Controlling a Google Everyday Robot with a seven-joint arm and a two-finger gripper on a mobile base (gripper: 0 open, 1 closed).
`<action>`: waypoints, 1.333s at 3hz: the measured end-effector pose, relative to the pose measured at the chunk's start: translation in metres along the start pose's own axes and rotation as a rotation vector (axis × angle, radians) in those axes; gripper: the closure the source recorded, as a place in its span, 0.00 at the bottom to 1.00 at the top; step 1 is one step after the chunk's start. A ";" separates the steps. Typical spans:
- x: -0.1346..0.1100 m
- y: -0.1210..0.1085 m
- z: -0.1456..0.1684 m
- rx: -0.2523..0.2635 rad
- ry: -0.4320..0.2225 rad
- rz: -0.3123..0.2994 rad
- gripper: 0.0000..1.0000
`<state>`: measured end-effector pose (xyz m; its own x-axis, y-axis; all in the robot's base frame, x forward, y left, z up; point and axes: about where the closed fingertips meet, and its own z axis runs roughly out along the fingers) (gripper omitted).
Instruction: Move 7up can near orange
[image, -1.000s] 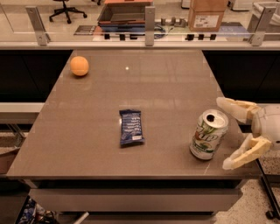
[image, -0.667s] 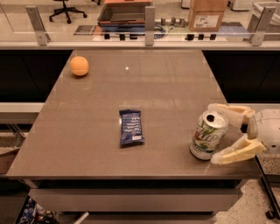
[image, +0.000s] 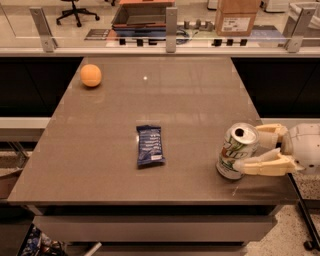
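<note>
The 7up can (image: 234, 151) stands near the table's front right corner, white and green with a silver top, leaning slightly. My gripper (image: 247, 148) reaches in from the right edge. Its cream fingers (image: 262, 165) close around the can, one on the near side and one behind it, both touching. The orange (image: 91, 75) sits at the far left of the table, a long way from the can.
A flat dark blue snack packet (image: 150, 145) lies in the middle of the brown table (image: 190, 95), between can and orange. A glass-railed ledge with posts (image: 171, 22) runs along the table's far edge. The can is close to the right edge.
My gripper's fingers have moved in from a wide-open spread and closed onto the can. The can, the orange and the packet stay in place.
</note>
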<state>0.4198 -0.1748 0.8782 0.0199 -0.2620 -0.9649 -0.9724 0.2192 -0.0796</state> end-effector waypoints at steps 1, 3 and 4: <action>-0.001 0.000 0.002 -0.004 0.000 -0.002 0.87; -0.014 -0.013 0.008 -0.009 -0.001 -0.007 1.00; -0.040 -0.048 0.017 0.038 -0.003 0.014 1.00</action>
<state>0.4697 -0.1588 0.9161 0.0070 -0.2563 -0.9666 -0.9629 0.2589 -0.0756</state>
